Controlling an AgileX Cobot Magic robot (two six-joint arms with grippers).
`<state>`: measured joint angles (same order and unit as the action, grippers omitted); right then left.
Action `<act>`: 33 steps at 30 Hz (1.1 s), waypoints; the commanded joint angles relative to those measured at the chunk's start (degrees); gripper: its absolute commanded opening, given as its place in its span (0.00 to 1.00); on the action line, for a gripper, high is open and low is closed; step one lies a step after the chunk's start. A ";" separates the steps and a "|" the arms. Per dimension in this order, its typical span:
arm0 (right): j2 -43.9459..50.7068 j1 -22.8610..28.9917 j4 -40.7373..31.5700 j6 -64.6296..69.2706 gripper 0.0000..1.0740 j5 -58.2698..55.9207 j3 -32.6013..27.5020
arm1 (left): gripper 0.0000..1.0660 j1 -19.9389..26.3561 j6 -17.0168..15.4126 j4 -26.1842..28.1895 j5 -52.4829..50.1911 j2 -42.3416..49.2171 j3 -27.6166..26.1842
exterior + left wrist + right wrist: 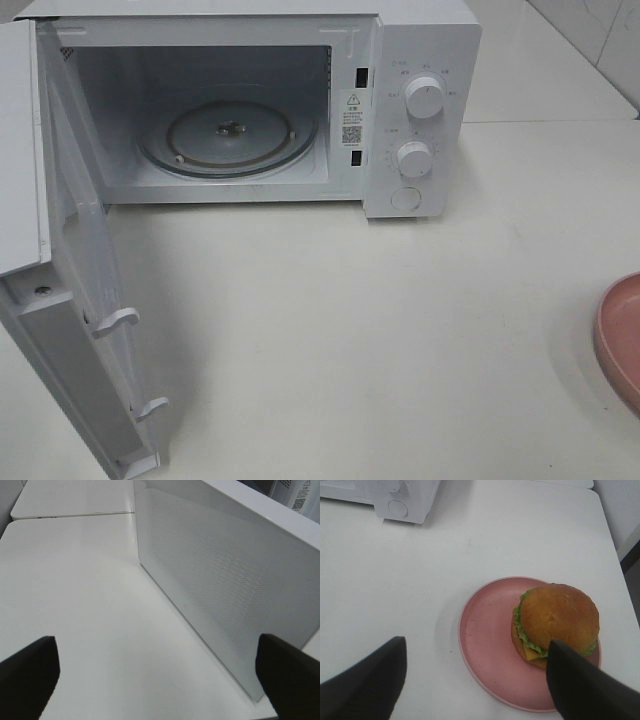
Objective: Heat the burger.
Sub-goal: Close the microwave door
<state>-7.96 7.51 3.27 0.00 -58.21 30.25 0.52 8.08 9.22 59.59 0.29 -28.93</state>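
The right claw (475, 680) is seen with its fingers spread wide apart and nothing between them, held above the pink plate (487, 645); one fingertip overlaps the near edge of the burger (557, 622) in the wrist view, though contact cannot be confirmed. The burger is set on the plate, toward one side of it rather than at its centre, and the plate rests on the white worktop (420, 575), well apart from the microwave (420, 100), on the side where the dials are. In the high view only the plate's rim is caught at the frame's edge, and the burger is not shown there. The left claw (157, 672) is likewise held fully apart and empty, just beside the outer face of the microwave door (225, 575). The door is swung wide open, and the glass turntable (230, 135) inside is bare. The opening of the microwave is therefore judged done; the burger is not yet grasped, and lifting it, placing it inside, shutting the door and setting the dials all remain.
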 commanded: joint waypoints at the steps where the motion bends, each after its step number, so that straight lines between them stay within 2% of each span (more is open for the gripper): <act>1: 5.04 -2.92 -0.40 -0.40 0.71 1.26 -0.97 | 0.94 0.17 -0.11 0.34 -0.46 0.97 -0.06; 5: 9.74 -5.44 -0.40 0.00 0.71 1.26 -0.97 | 0.94 0.17 -0.11 0.34 -0.46 0.97 -0.06; 33: 9.57 -5.73 -0.40 0.00 0.71 1.26 -0.97 | 0.94 0.17 -0.11 0.34 -0.46 0.97 -0.06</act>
<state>0.23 2.18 2.75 0.00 -57.47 29.39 0.52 8.08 9.22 59.59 0.29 -28.93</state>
